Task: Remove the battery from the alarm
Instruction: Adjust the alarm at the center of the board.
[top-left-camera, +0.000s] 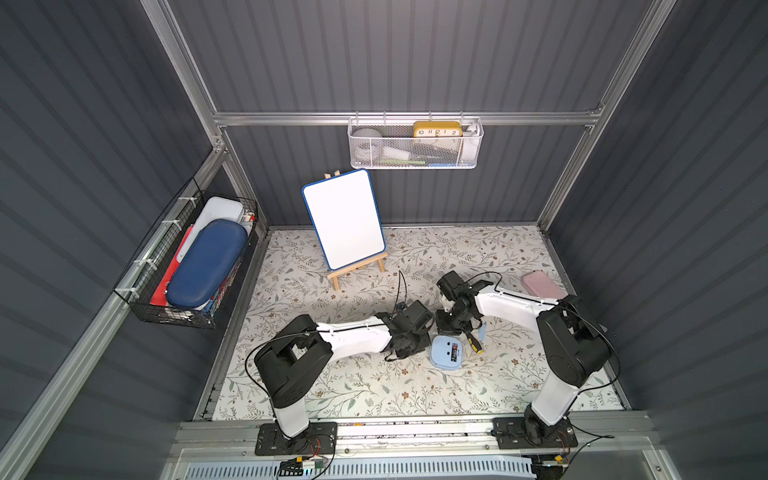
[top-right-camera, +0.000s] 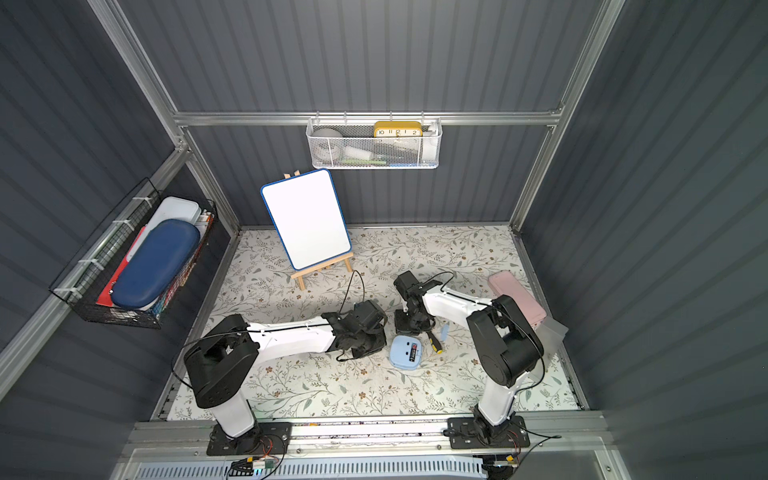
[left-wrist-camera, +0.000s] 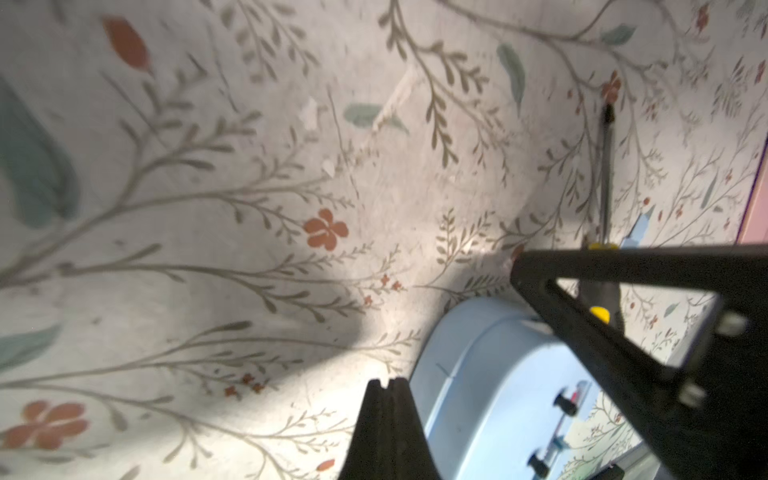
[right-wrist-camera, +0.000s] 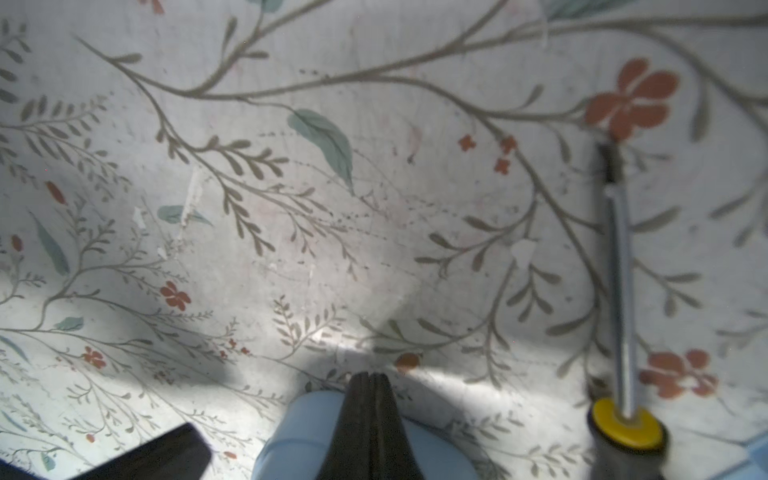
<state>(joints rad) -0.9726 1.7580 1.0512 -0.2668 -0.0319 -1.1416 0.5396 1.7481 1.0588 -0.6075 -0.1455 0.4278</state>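
your alarm lies face down on the floral surface, lower centre of both top views, so its open back faces up with the battery seated in the slot, ready to pry. the screwdriver rests just to its right. both the left claw and right claw are closed and empty, hovering beside the alarm's upper edge.

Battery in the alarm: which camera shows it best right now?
Both top views show it best: the battery lies in the open slot on the back of the face-down alarm, unobstructed. The left wrist view shows only a blurred sliver of it beside black arm parts. The right wrist view shows only the alarm's edge, no battery.
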